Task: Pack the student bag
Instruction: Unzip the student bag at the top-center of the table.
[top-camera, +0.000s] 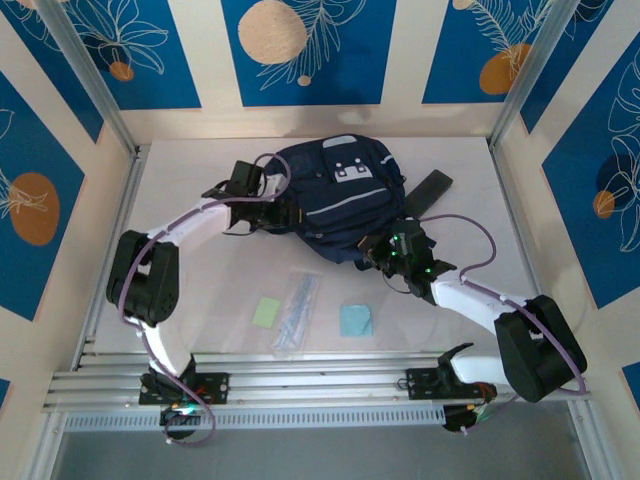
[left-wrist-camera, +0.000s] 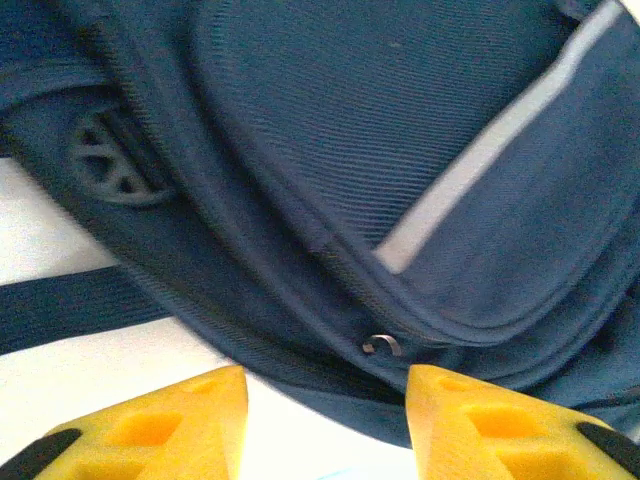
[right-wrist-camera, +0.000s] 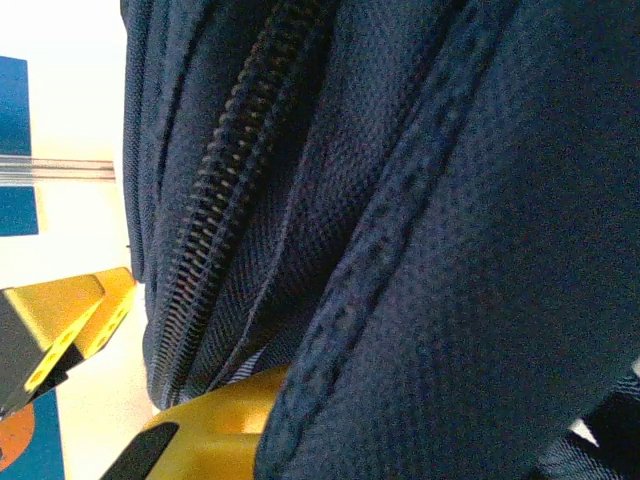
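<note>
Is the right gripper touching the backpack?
Touching. The right wrist view shows the student bag with its navy fabric pressed onto the lower yellow finger of the right gripper.

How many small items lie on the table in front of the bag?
3: a green pad on the left, a clear packet in the middle, a blue pad on the right. More may hide under the bag.

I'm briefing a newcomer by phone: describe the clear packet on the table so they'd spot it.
Find the navy student bag on the white table. Toward the near edge lie three flat items; the clear packet is the middle one, between a green square and a blue square. It alone is long and see-through.
</note>
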